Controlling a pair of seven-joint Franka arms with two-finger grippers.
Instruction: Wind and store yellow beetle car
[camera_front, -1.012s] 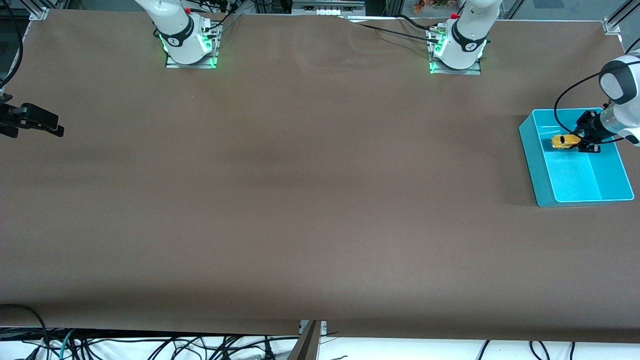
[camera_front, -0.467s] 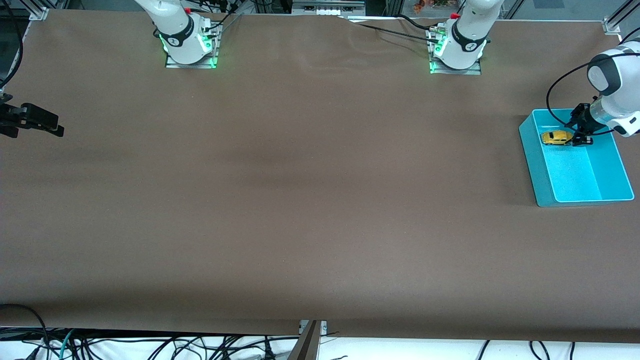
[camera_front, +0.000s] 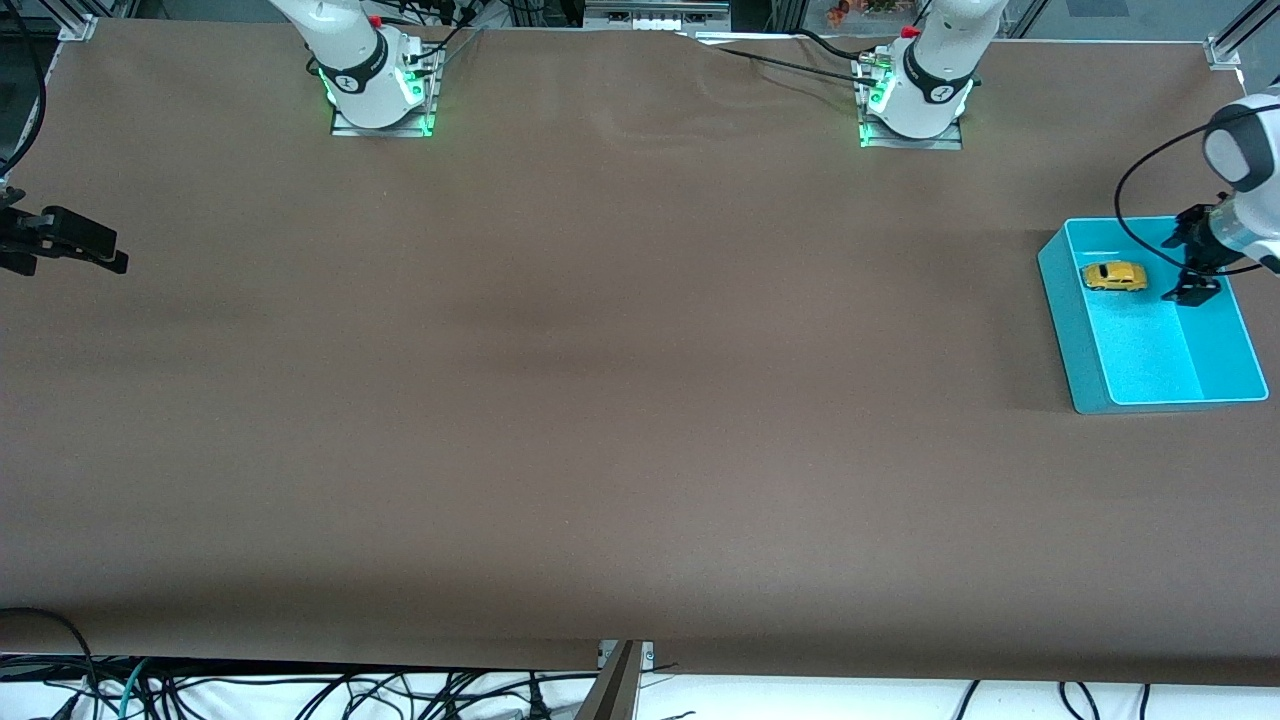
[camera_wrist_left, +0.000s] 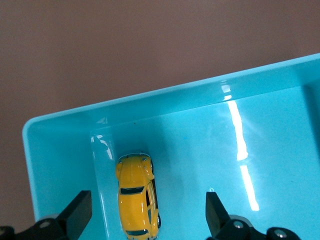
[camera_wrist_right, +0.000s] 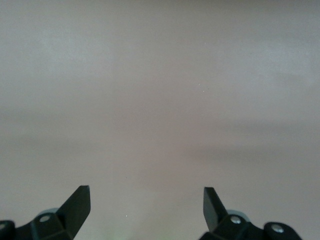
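Observation:
The yellow beetle car (camera_front: 1114, 276) lies on the floor of the cyan bin (camera_front: 1060, 290), near the bin's corner toward the robots' bases. In the left wrist view the car (camera_wrist_left: 137, 194) sits free between the spread fingers, touching neither. My left gripper (camera_front: 1190, 283) is open and empty, raised over the bin beside the car. My right gripper (camera_front: 95, 254) is open and empty at the right arm's end of the table, waiting; its wrist view shows only bare table (camera_wrist_right: 160, 100) between the fingers (camera_wrist_right: 77, 205).
The cyan bin's wall (camera_wrist_left: 165, 95) stands close to the car. The brown table (camera_front: 600, 400) spreads wide between the two arms. Cables hang below the table's near edge (camera_front: 300, 690).
My left gripper has let go of the car, leaving it lying in the bin, and has drawn back toward the left arm's end of the table. The right arm has not moved.

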